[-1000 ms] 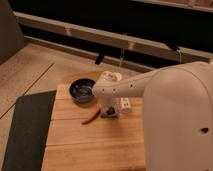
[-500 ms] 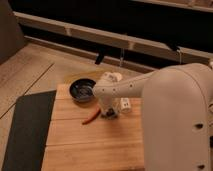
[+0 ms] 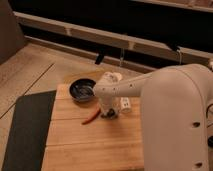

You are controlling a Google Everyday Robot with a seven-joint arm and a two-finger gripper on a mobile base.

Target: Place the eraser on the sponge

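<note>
My gripper [image 3: 107, 112] points down at the middle of the wooden table [image 3: 90, 145], at the end of the white arm [image 3: 125, 87] that reaches in from the right. A small dark lump, possibly the eraser [image 3: 108, 115], shows right at the gripper's tip, on or just above the wood. The sponge is hidden or out of view; it may lie behind the arm.
A round dark bowl [image 3: 81, 90] sits at the table's far left corner. A thin curved red-orange object [image 3: 91, 118] lies just left of the gripper. A white oblong block with dark markings [image 3: 124, 104] is right of it. A black mat [image 3: 27, 130] borders the table's left.
</note>
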